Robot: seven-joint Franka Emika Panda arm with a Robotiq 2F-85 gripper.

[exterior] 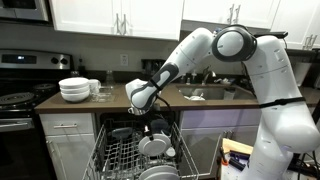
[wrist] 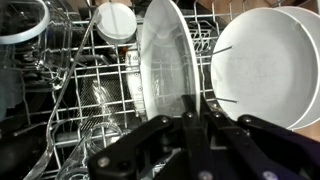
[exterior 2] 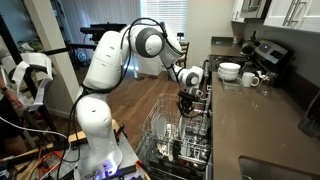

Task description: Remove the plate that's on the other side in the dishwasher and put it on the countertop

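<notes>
The dishwasher (exterior: 118, 158) stands open with its grey wire rack pulled out, also in the exterior view from the side (exterior 2: 168, 140). In the wrist view a white plate (wrist: 163, 55) stands on edge in the rack, with a second larger white plate (wrist: 265, 65) to its right. My gripper (wrist: 192, 122) reaches down into the rack, and its black fingers are closed on the upper rim of the edge-on plate. It shows in both exterior views (exterior: 148, 116) (exterior 2: 187, 104), just above the rack. The dark brown countertop (exterior: 115, 101) (exterior 2: 250, 120) runs beside the dishwasher.
A stack of white bowls (exterior: 75, 90) (exterior 2: 230, 71) and mugs (exterior: 96, 88) sit on the countertop. The black stove (exterior: 15, 100) is beside them, a sink (exterior: 205, 92) on the other side. Glassware and a white cup (wrist: 115, 20) fill the rack.
</notes>
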